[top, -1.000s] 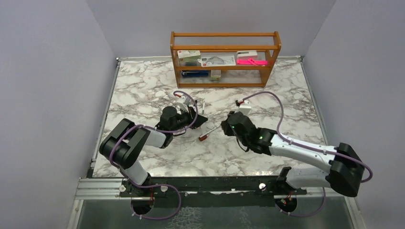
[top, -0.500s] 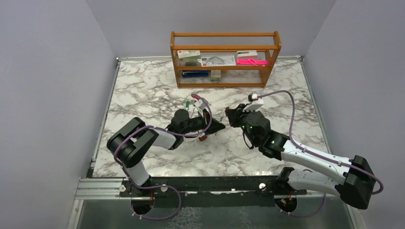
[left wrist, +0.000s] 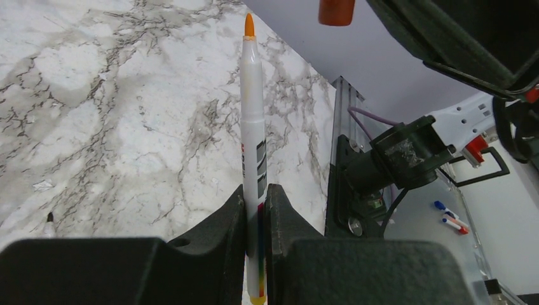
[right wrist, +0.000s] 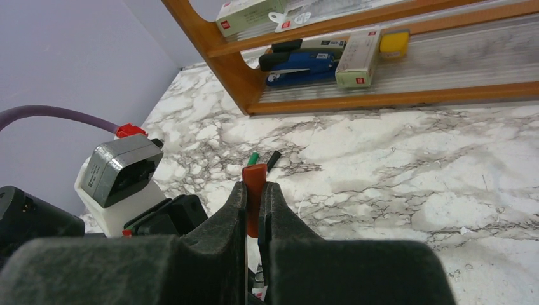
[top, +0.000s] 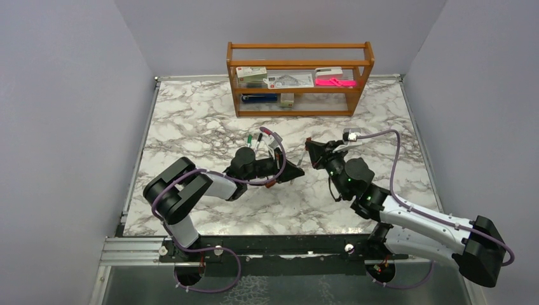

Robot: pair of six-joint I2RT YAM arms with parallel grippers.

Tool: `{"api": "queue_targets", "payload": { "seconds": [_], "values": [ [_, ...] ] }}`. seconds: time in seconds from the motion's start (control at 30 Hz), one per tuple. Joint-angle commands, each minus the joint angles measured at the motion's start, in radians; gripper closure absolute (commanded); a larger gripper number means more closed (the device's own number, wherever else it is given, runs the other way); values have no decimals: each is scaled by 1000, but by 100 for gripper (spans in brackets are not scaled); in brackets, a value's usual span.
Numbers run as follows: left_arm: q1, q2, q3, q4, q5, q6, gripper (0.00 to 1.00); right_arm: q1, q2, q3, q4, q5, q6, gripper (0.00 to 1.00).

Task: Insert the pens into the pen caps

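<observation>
My left gripper [top: 291, 170] is shut on a white pen [left wrist: 253, 127] with an orange tip [left wrist: 249, 25]; the pen sticks out past the jaws [left wrist: 254, 197]. My right gripper [top: 311, 152] is shut on a red-orange pen cap [right wrist: 254, 181], which shows between its fingertips [right wrist: 254, 194]. In the left wrist view the cap [left wrist: 337, 9] hangs just right of and beyond the pen tip, apart from it. A green cap [right wrist: 253, 157] and a black cap [right wrist: 274, 159] lie on the marble behind the left wrist. A red-ended piece [top: 270, 183] lies half hidden under the left gripper.
A wooden shelf rack [top: 299, 113] stands at the back with boxes, a blue stapler [right wrist: 305, 60] and a flat pink object [top: 335, 82]. The left wrist camera block [right wrist: 121, 168] is close to my right gripper. The table's metal front rail [top: 254, 251] runs along the near edge.
My left gripper has moved right and a little nearer with the pen. My right arm has swung back and right, turning its gripper with the cap to face the pen tip.
</observation>
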Motion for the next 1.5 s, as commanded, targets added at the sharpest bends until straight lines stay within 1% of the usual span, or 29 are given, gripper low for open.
{"api": "queue_targets", "payload": {
  "seconds": [0.0,0.23,0.47,0.77,1.17,1.47],
  "values": [
    [-19,-10,28,83,47,-39,100,-6,-37,-46,166,24,-66,99],
    [-24,5,39,163,74,-108,100,-6,-57,-68,239,35,-107,99],
    [-24,7,48,194,80,-135,100,-6,-54,-82,244,20,-99,99],
    [-24,7,57,196,90,-136,100,-6,-57,-90,247,2,-82,99],
    [-24,33,55,204,103,-135,100,-6,-60,-86,304,16,-124,99],
    [-24,19,48,207,103,-135,100,-6,-38,-90,286,13,-94,99]
  ]
}}
